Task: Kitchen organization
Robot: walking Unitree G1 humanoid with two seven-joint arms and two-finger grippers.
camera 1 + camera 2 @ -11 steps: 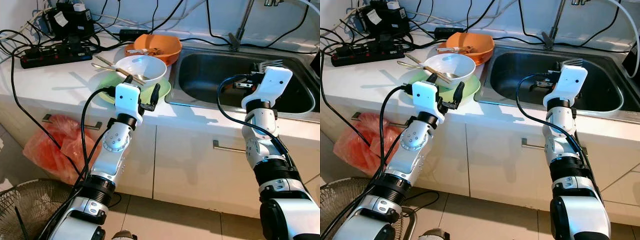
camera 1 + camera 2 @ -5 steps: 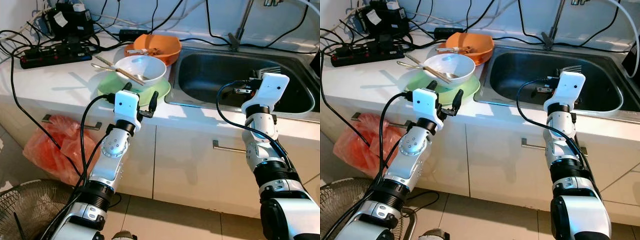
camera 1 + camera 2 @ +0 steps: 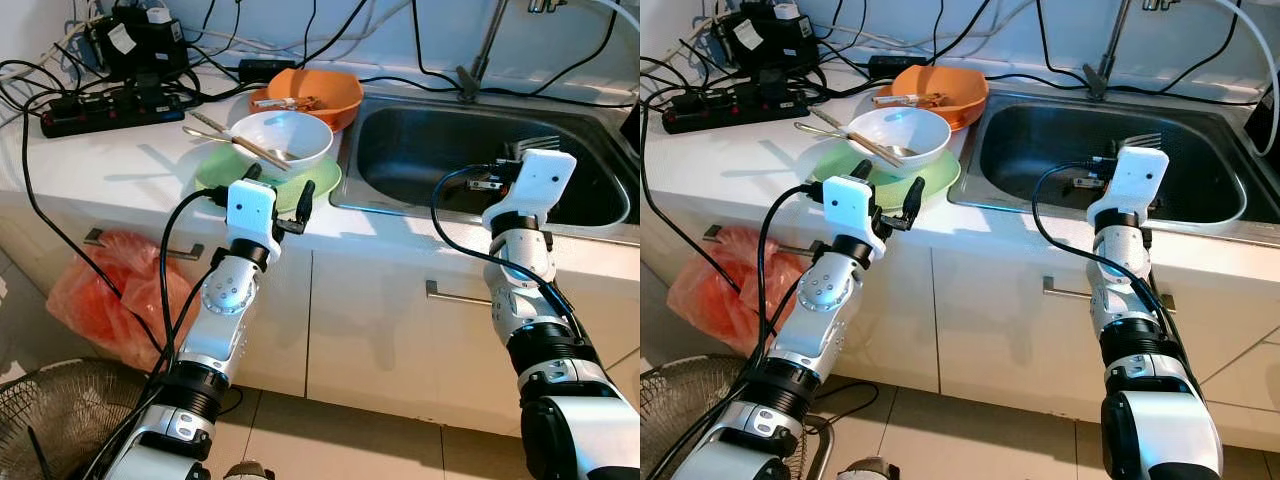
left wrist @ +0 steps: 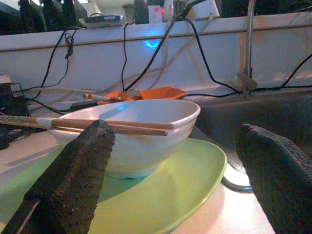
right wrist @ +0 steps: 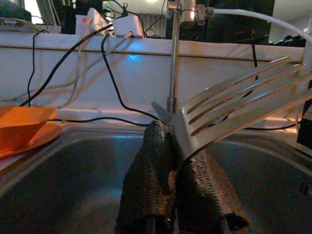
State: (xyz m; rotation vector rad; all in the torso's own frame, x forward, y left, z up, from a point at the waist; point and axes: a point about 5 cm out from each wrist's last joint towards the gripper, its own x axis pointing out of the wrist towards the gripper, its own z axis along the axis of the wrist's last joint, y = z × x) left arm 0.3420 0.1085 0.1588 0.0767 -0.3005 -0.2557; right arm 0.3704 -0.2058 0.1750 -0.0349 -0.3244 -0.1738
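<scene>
The right gripper (image 5: 176, 192) is clenched on a fork (image 5: 234, 105), its fingers pinching just below the tines, which stick out past the fingertips. In the head views the fork (image 3: 538, 142) sits right of centre, above the sink (image 3: 420, 140). It looks like thin, stiff metal: light, rigid and probably slick, so a firm pinch near the neck, as here, should keep it from swivelling.

The left gripper (image 4: 178, 178) is spread wide and holds nothing, its fingers (image 4: 73, 183) on either side of the view toward the bowl (image 4: 129, 131). In the left eye view it hovers left of centre, at the counter edge just in front of the green plate (image 3: 318, 180).

The bowl (image 3: 281, 137) is white and glossy and stands on the plate, upper left of centre, with chopsticks (image 3: 246, 146) laid across its rim. It is likely ceramic or hard plastic, smooth and breakable, so the rim is the natural hold, and the chopsticks could roll off if it tips. Behind it is an orange dish (image 3: 308, 93).
</scene>
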